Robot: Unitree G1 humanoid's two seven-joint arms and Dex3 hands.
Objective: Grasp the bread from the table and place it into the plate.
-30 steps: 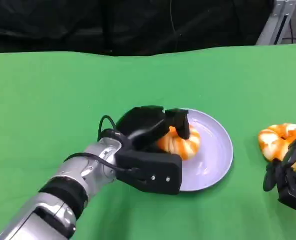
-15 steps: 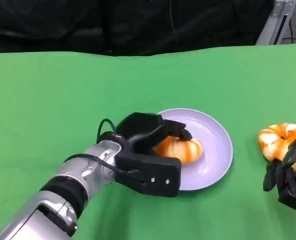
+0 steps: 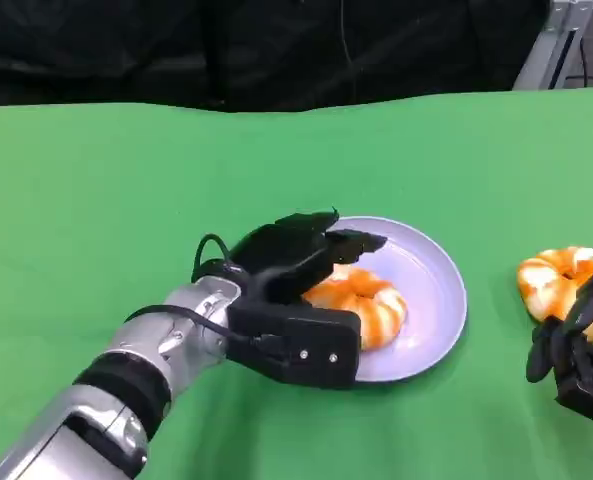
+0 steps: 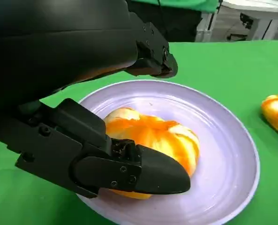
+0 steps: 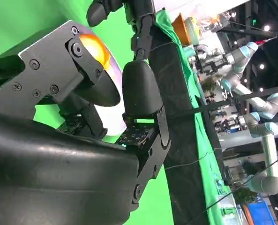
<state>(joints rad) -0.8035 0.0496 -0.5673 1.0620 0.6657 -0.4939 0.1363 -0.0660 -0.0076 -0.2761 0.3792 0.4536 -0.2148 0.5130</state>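
An orange-and-white ring-shaped bread [image 3: 368, 300] lies on the pale lilac plate [image 3: 434, 290] at the table's middle. My left hand [image 3: 294, 300] reaches over the plate's left rim; its fingers [image 3: 321, 245] hover spread above the bread and its thumb lies beside it. In the left wrist view the bread [image 4: 153, 136] rests on the plate [image 4: 223, 140] between the upper fingers and the thumb [image 4: 129, 168], with a gap above the bread. My right hand [image 3: 578, 355] sits low at the right, fingers apart, holding nothing.
A second orange-and-white bread [image 3: 561, 280] lies on the green cloth just beyond my right hand, right of the plate; it also shows in the left wrist view [image 4: 277, 112]. A black backdrop runs along the table's far edge.
My left hand has let go of the bread: the fingers lifted off and spread, and the bread now lies flat on the plate. The right hand has not moved.
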